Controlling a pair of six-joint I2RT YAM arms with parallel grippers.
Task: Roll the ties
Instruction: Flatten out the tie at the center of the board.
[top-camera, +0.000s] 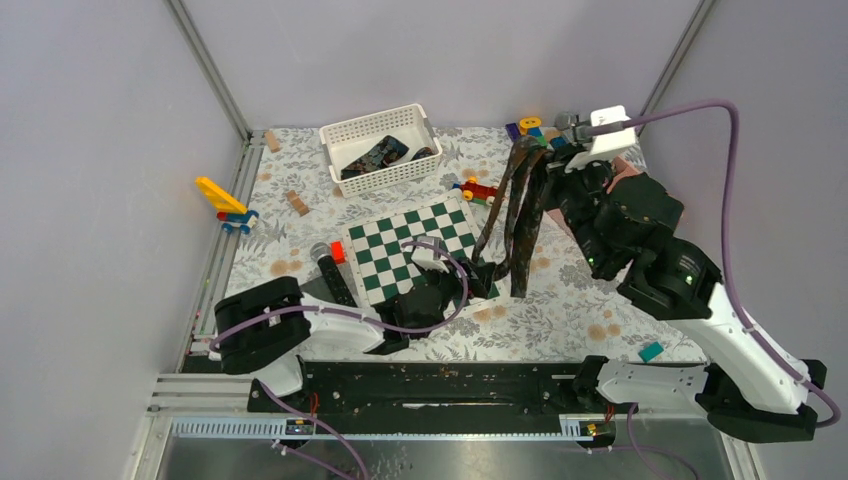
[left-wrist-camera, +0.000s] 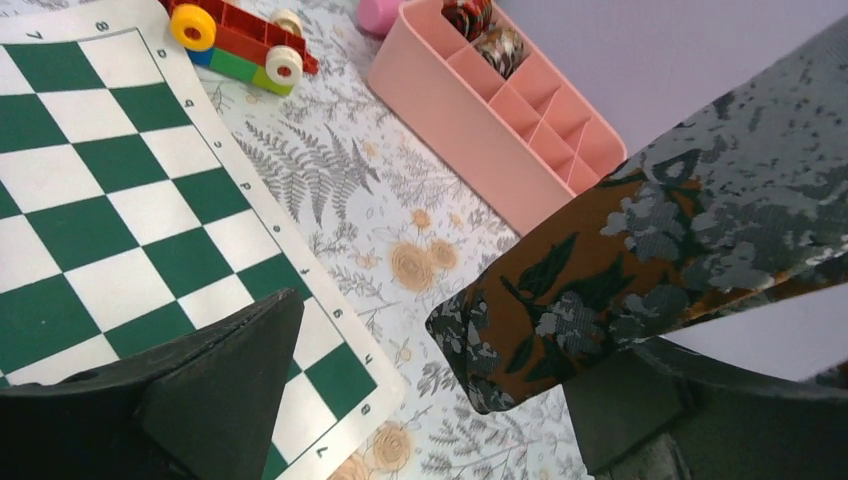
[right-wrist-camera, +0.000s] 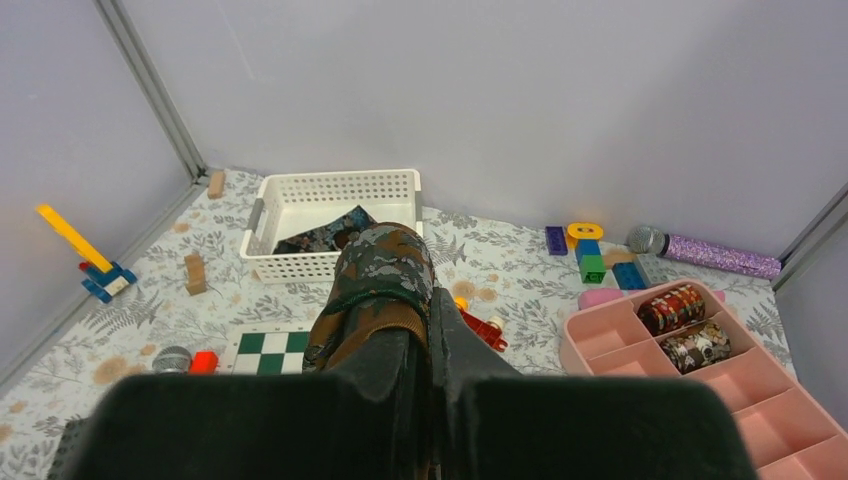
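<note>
My right gripper (right-wrist-camera: 432, 350) is clamped shut on the tie (top-camera: 520, 210), holding it up high so it hangs nearly straight down. The loose tip dangles between the wide-open fingers of my left gripper (left-wrist-camera: 440, 350), which is crouched low by the chessboard (top-camera: 400, 245). Left's nearer that end.

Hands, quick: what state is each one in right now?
Left hand: open, tip of the long brown-rust floral fabric tie between its fingers.
Right hand: closed on that tie, held aloft.
</note>
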